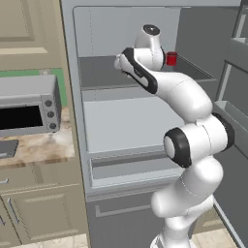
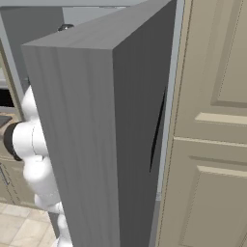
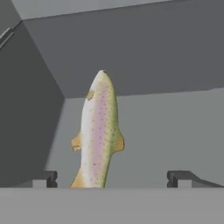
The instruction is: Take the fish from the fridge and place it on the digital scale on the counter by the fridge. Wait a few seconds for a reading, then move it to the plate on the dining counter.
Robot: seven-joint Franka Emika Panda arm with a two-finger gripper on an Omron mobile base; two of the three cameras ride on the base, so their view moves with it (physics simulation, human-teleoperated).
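From the left base view, your arm reaches into the open fridge (image 1: 131, 121) over its upper shelf; keep the wrist clear of the red cup (image 1: 171, 58). In the right base view, the fridge door (image 2: 96, 135) blocks the work. In the hand view, the fish (image 3: 99, 131) lies on the shelf between the wide-open gripper (image 3: 118, 177) tips; advance, centre, then close.

The arm (image 1: 193, 140) is white, round and smooth, like fat tubes joined together. It has black bands at its joints. Two small dark fingertips (image 3: 43, 178) are blocky.
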